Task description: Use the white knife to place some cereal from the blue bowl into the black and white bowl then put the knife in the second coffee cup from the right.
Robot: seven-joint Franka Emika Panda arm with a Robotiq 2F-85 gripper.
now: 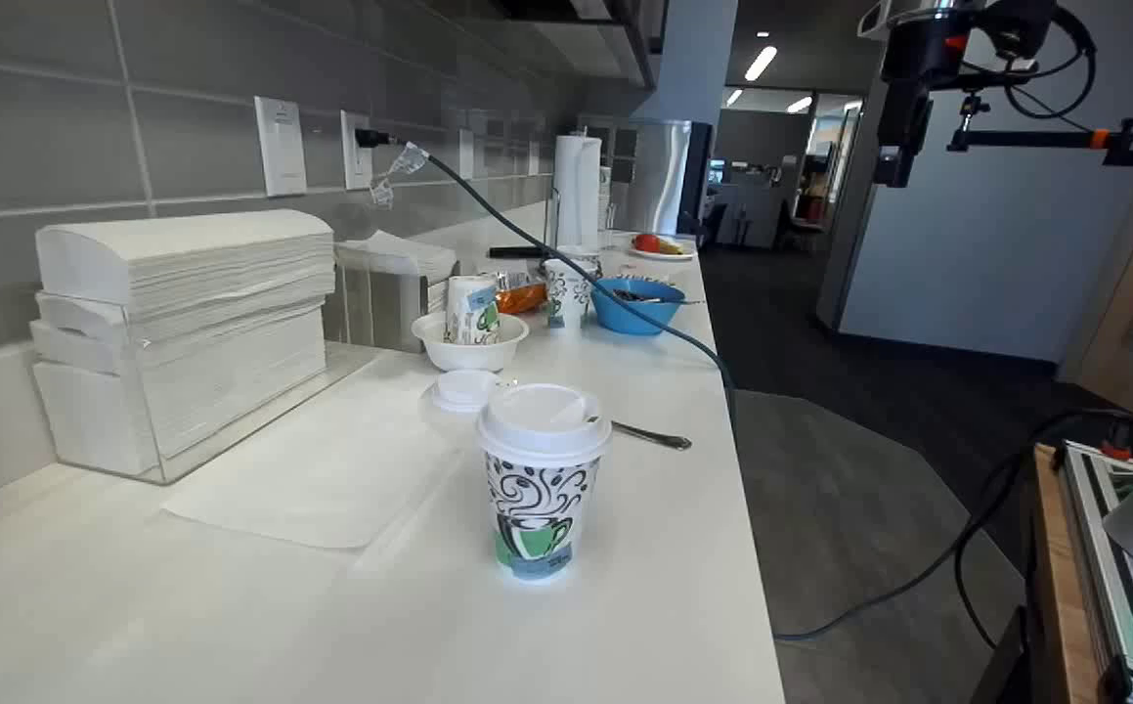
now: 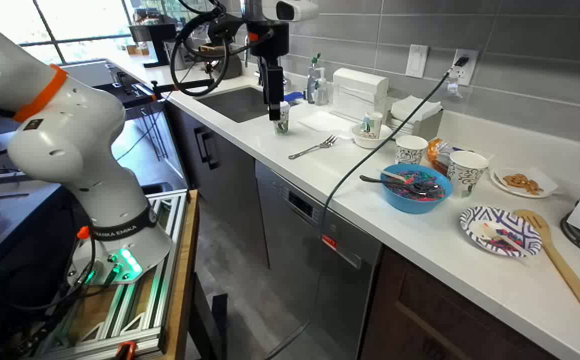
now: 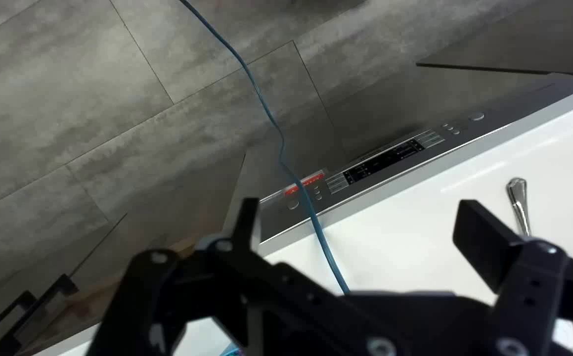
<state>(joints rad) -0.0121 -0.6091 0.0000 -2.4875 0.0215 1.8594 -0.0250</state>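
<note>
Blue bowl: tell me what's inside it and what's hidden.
In an exterior view, the blue bowl holds pink and blue cereal-like pieces, plus a shiny utensil and a pale utensil. Its bottom and anything buried are covered.

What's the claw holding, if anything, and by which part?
Nothing is held: in the wrist view the claw stands open. The blue cable showing between its fingers passes behind them, ungripped.
</note>
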